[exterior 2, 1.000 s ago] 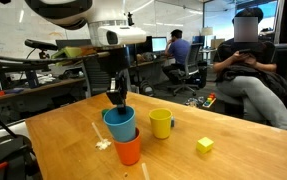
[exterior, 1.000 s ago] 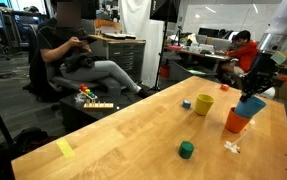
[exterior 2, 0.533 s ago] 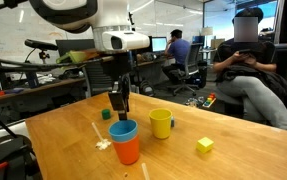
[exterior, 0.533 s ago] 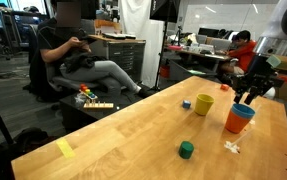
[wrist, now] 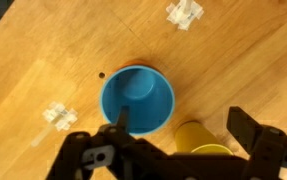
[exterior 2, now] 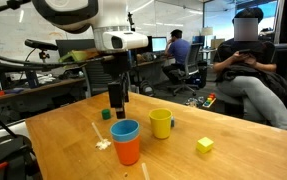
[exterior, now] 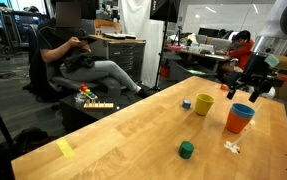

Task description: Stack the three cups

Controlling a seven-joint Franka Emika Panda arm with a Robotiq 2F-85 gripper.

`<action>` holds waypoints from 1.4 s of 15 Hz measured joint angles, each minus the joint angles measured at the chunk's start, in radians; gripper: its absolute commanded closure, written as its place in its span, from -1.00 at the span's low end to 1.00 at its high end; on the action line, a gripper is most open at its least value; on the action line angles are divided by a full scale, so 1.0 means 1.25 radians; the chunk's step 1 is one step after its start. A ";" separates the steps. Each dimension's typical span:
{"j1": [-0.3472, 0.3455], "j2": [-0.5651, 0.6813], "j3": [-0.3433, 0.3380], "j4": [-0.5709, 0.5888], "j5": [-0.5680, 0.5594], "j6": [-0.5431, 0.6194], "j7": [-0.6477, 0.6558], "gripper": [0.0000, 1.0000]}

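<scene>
- In an exterior view the gripper point(exterior: 251, 88) hangs above the far end of the table point(exterior: 113, 130), spread wide with nothing in it.
  - Just below it the blue cup point(exterior: 242, 111) sits nested in the orange cup point(exterior: 237, 124), both upright.
  - The yellow cup point(exterior: 203, 104) stands alone near the pair, not touching it, with its mouth up.
  - Also on the table are one green block point(exterior: 186, 150), one small blue block point(exterior: 186, 103) and one yellow block point(exterior: 64, 147).
- In the other exterior view the gripper point(exterior 2: 116, 100) is again clear of the cups and empty.
  - The blue cup point(exterior 2: 124, 130) shows only its rim and upper wall above the orange cup point(exterior 2: 128, 152).
  - The yellow cup point(exterior 2: 161, 123) is just beside them, with a gap between.
- In the wrist view the camera looks straight down into the blue cup point(wrist: 138, 100).
  - A thin orange rim peeps out behind it.
  - The yellow cup point(wrist: 198, 140) lies to one side, between the two open fingers point(wrist: 248, 125).
  - Two white marks point(wrist: 58, 113) lie on the wood.
- Count: three cups, one of each colour. Two are already nested and one is left.
- The next move likely turns on the yellow cup.
  - It sits sideways from the gripper, not beneath it.
  - Its long axis is vertical, so a short sideways shift and a descent over its rim should serve.
  - There is only one arm to do it.
</scene>
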 measured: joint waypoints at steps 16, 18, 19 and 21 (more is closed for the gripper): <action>0.039 -0.010 0.023 -0.028 -0.050 0.029 0.001 -1.00; 0.036 -0.007 0.020 -0.029 -0.052 0.029 0.001 -1.00; 0.033 -0.004 0.017 -0.029 -0.053 0.029 0.001 -1.00; 0.029 0.004 0.007 -0.029 -0.057 0.030 0.001 -1.00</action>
